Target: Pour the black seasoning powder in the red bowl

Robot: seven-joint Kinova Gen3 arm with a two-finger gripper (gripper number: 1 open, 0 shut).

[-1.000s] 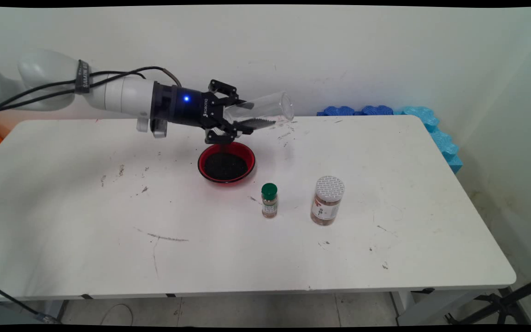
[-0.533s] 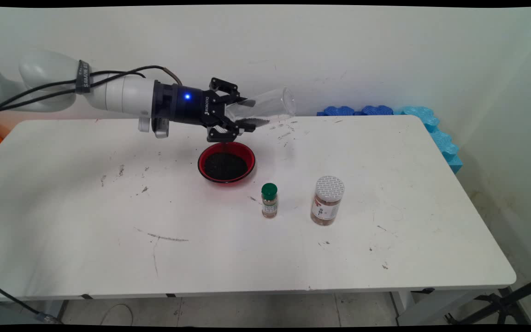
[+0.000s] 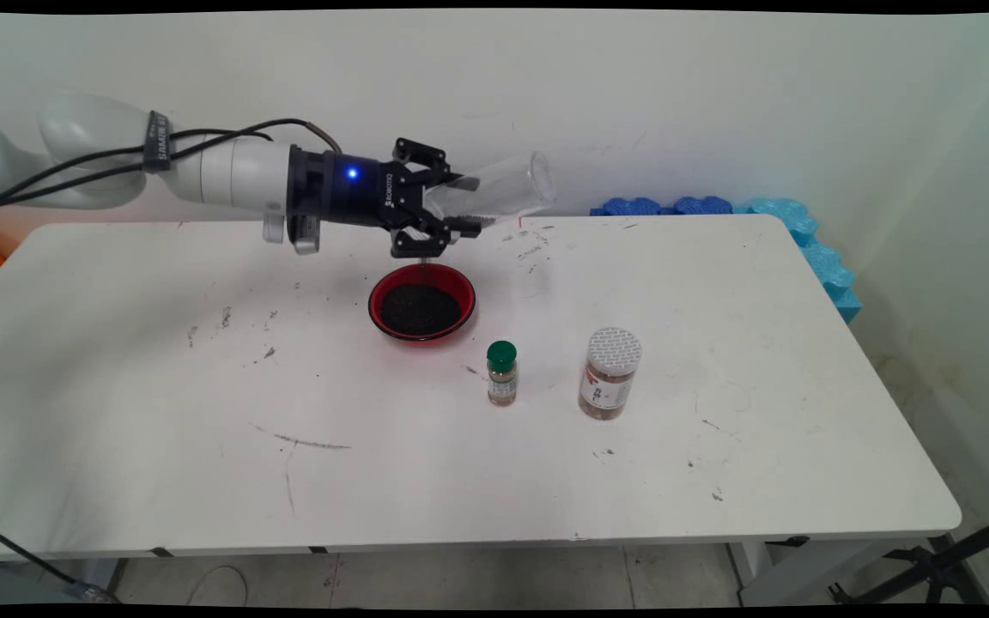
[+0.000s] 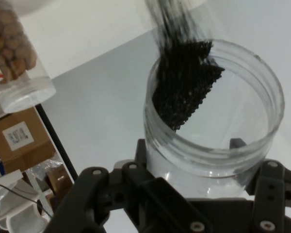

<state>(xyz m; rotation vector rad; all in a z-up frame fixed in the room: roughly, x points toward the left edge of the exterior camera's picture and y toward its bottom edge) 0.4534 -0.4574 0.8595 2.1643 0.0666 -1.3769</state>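
Since a second ago the gripper has risen slightly and tipped its clear jar more steeply. Its fingers are clamped on the jar above the red bowl; dark grains lie inside the jar. Right of the bowl stand a green-capped bottle and a white-lidded jar.
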